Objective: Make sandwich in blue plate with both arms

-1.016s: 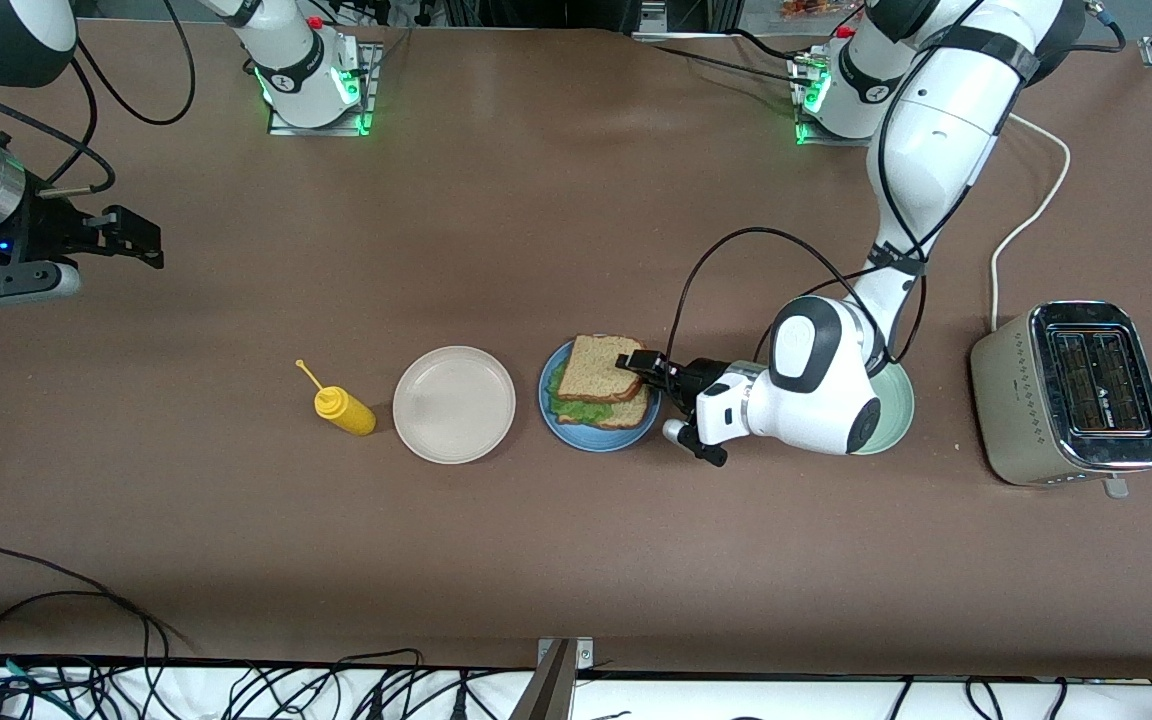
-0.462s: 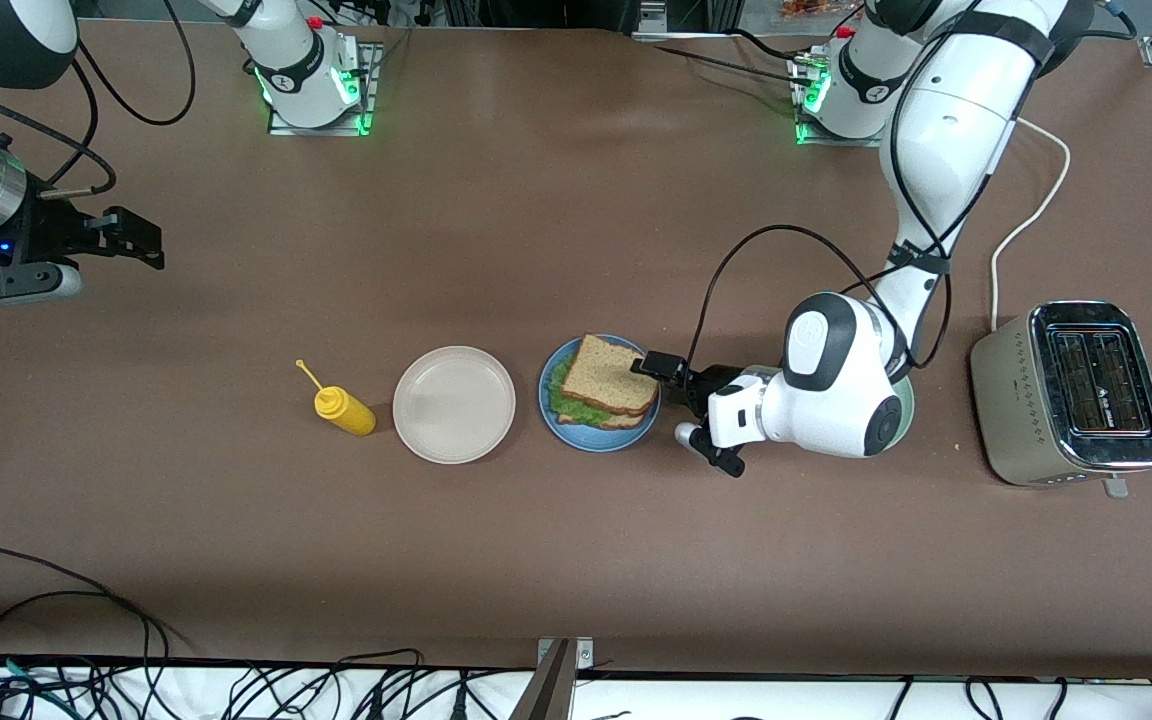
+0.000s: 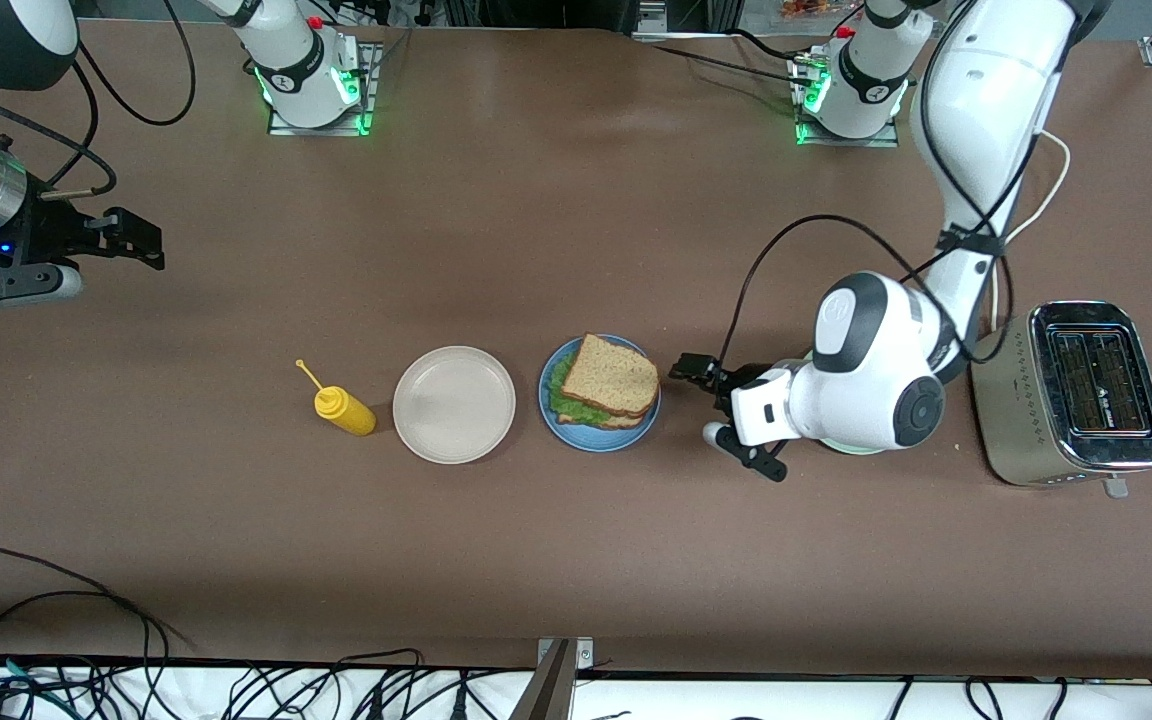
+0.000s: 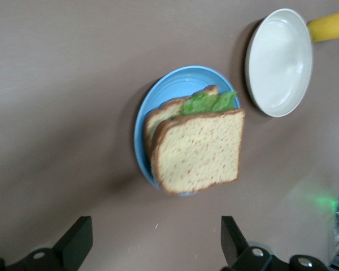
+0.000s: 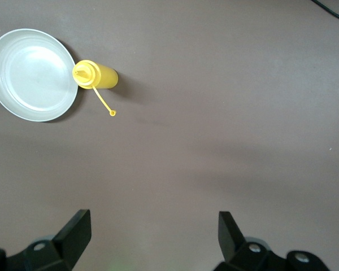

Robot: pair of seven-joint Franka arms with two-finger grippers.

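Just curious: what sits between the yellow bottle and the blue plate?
The beige plate, between yellow bottle and blue plate, seen in the front view.

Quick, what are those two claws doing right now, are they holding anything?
Left gripper: open, empty, beside the round blue plate with the brown-bread lettuce sandwich.
Right gripper: open, empty, waiting at its end of the table.

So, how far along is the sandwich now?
Done: the sandwich sits stacked on the blue plate, bread, lettuce, bread. In hand: nothing; the left gripper is beside the plate, fingers open and empty. The right gripper waits open at its end. Left: seemingly nothing.
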